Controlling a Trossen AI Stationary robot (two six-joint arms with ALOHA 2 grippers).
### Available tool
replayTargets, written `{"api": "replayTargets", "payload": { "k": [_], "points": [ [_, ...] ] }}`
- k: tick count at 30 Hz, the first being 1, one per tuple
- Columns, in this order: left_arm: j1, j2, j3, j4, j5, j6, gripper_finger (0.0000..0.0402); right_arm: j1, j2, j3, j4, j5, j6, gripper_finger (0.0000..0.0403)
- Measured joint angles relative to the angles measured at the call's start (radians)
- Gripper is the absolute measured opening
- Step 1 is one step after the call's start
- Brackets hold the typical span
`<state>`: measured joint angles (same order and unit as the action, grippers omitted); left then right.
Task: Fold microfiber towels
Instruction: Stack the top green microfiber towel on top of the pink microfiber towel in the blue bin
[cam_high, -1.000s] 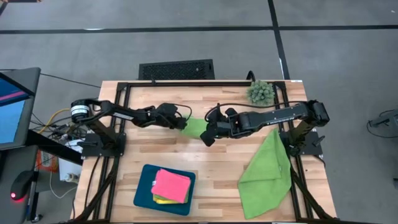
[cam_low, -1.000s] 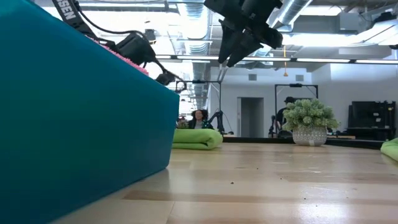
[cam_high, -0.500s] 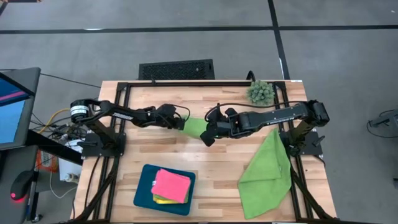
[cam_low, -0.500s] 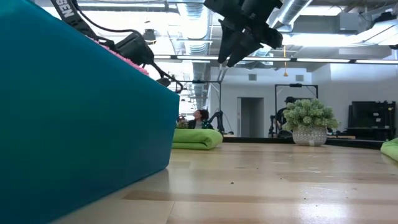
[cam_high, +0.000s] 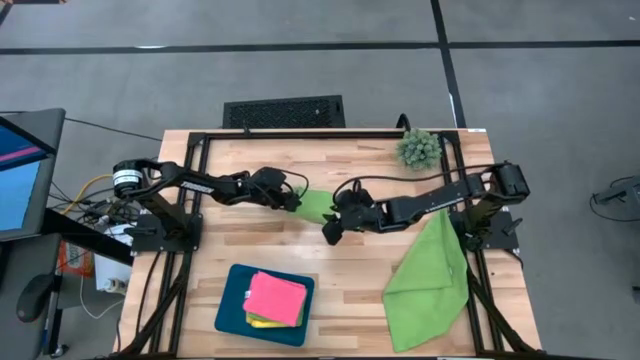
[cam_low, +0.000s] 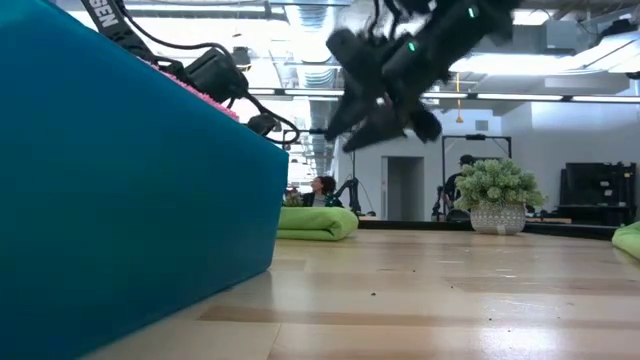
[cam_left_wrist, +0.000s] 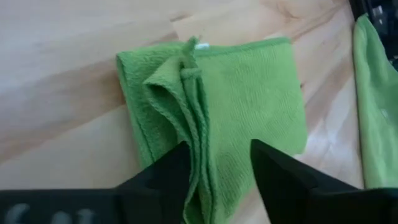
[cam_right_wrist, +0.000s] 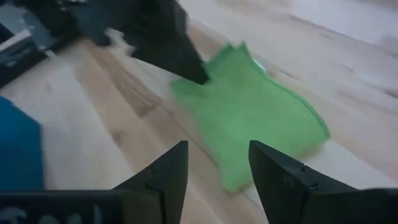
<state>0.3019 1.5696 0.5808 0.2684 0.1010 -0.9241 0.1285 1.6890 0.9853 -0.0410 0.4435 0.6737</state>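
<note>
We see a folded green towel (cam_high: 318, 204) lying flat on the bench (cam_high: 350, 275), behind the blue tray (cam_high: 232, 305), with its layered edges facing the left arm. The left tool (cam_left_wrist: 214, 163) hovers just over those edges, its fingers parted and gripping nothing; we judge the fold finished and the cloth let go. The right tool (cam_right_wrist: 217, 163), fingers likewise spread and empty, hangs above the bench just beside the towel on the side away from the left arm. The tray holds a pink towel (cam_high: 275, 297) stacked on a yellow towel (cam_high: 258, 321), presumably the place for finished squares. An unfolded green towel (cam_high: 428, 275) sprawls well to the tray's right, probably awaiting its turn.
</note>
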Motion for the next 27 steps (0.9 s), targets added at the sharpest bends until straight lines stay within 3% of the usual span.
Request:
{"api": "replayTargets", "payload": {
  "k": [3, 9, 20, 27],
  "points": [
    [0.000, 0.000, 0.000, 0.000, 0.035, -0.001, 0.0190, -0.009, 0.000, -0.065, 0.093, 0.000, 0.002, 0.0190],
    [0.013, -0.012, 0.000, -0.007, 0.105, -0.004, 0.0235, -0.013, 0.034, -0.149, 0.404, -0.045, -0.145, 0.0176],
    [0.026, -0.053, 0.000, -0.039, 0.114, 0.008, 0.0242, -0.057, 0.243, -0.173, 0.604, -0.070, -0.149, 0.0124],
    [0.029, -0.068, 0.000, -0.051, 0.183, 0.014, 0.0242, -0.060, 0.298, -0.173, 0.594, -0.081, -0.069, 0.0112]
  ]
}}
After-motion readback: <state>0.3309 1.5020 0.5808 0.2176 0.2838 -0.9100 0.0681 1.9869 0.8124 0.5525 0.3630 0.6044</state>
